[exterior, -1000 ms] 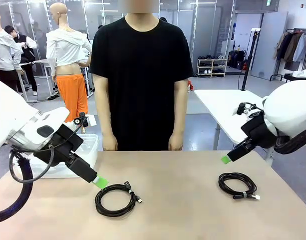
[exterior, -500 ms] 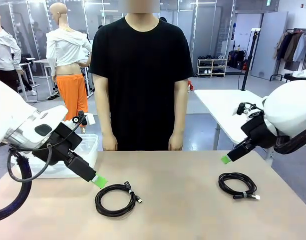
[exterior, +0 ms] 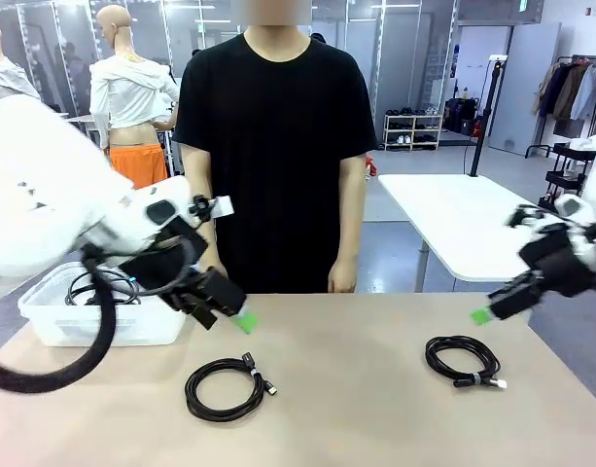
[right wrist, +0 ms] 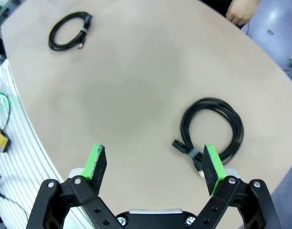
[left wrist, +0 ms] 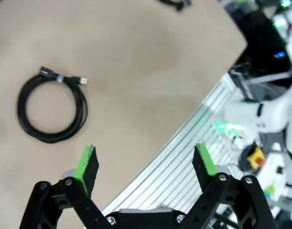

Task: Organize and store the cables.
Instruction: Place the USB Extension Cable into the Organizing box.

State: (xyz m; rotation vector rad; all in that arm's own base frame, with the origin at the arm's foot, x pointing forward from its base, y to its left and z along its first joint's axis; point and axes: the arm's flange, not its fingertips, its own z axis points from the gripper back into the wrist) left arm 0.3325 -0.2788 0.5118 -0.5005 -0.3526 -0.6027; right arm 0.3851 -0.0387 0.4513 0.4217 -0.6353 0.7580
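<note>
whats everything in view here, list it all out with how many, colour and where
left cable: 1, black, coiled, on the table's left half
right cable: 1, black, coiled and banded, on the table's right half
cords in the bin: count unclear, black, inside the bin
bin: 1, clear plastic, table's far left corner
table: 1, tan, between robot and person
white table: 1, white, behind at right
person: 1, black t-shirt, standing at the far side, arms down
left gripper: 1, black with green pads, open, raised beside the bin
right gripper: 1, black with green pads, open, raised near the right cable
</note>
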